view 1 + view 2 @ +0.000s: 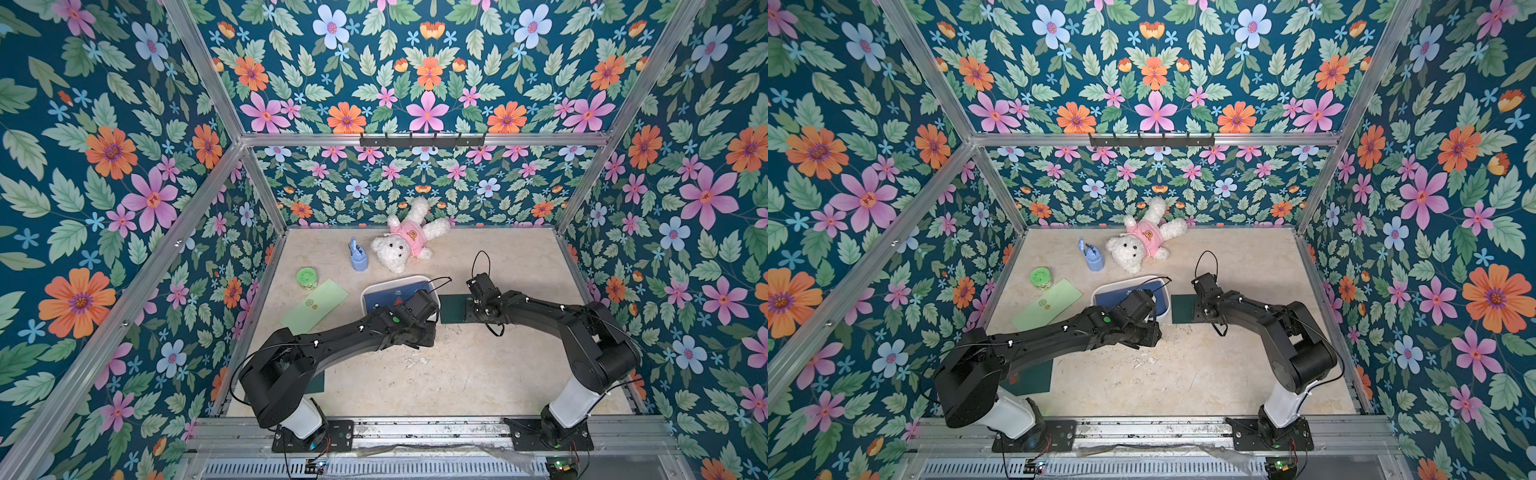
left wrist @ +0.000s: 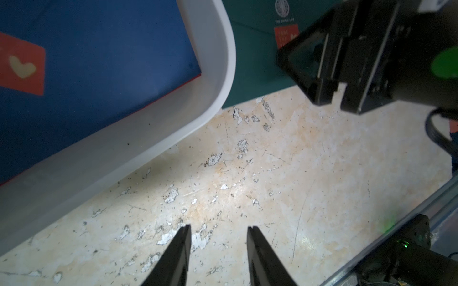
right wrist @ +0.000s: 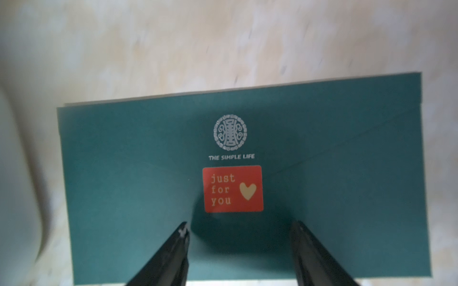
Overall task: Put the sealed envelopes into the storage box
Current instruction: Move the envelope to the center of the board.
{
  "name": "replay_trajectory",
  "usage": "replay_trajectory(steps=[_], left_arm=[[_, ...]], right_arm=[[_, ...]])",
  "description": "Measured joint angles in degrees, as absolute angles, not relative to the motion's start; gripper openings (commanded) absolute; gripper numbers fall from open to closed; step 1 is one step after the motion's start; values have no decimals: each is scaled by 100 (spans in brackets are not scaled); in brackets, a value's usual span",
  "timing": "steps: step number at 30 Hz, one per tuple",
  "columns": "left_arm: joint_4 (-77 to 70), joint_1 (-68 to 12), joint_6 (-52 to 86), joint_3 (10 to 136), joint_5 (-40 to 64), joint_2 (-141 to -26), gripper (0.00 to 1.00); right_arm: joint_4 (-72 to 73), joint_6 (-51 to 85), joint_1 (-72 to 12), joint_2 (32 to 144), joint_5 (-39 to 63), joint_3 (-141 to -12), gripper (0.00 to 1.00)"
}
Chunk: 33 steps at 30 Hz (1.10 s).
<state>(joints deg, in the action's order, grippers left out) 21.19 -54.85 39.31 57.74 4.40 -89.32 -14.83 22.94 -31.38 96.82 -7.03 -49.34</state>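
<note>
The storage box (image 1: 432, 291) sits near the table's centre, its near half covered in both top views by the left arm's wrist. A navy envelope (image 2: 104, 62) lies inside it, with a thin red edge showing beneath, so what lies under it cannot be made out; its red heart sticker (image 2: 22, 64) is cut off by the frame edge.

The left gripper (image 2: 219, 230) hovers over bare table at the box's 5 o'clock, fingers (image 2: 183, 237) narrowly parted and empty.

Touching or just beside the box at its 3 o'clock lies a dark green envelope (image 3: 347, 185) with a "just for you" sticker (image 3: 233, 189). The right gripper (image 3: 240, 229) hangs over it, fingers (image 3: 304, 235) spread wide, gripping nothing; whether the tips touch the paper cannot be told.

A light green envelope (image 1: 316, 305) lies at the box's 9 o'clock. Another dark green envelope (image 1: 1034, 376) at 7 o'clock is mostly hidden beneath the left arm.
</note>
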Motion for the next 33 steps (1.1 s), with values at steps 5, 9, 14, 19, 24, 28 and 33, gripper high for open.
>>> replay_trajectory(steps=[5, 9, 14, 19, 24, 28, 33], left_arm=[[1968, -5485, 4053, 5599, 445, -8938, 45], [1780, -5485, 4191, 5419, 502, -8938, 45], [1566, -5485, 4353, 5238, 596, -8997, 45], [1446, -5485, 4458, 5194, 611, -9070, 45], [1417, -5485, 4460, 5190, 611, -9133, 46], [1387, -5485, 4462, 5190, 637, -9201, 46], [1264, -5498, 4506, 5190, 757, -9317, 46]], right_arm=[[-1553, 2762, -3627, 9083, -635, -4340, 66], [-1555, 3124, -3970, 8685, -639, -3957, 65], [-1704, 3492, -4178, 8195, -530, -3581, 64], [-1706, 3691, -4200, 7778, -410, -3238, 63], [-1900, 3852, -4202, 7400, -298, -3061, 64], [-2451, 3940, -4200, 7341, -187, -3240, 67], [-3044, 4036, -4204, 7343, -150, -3450, 77]])
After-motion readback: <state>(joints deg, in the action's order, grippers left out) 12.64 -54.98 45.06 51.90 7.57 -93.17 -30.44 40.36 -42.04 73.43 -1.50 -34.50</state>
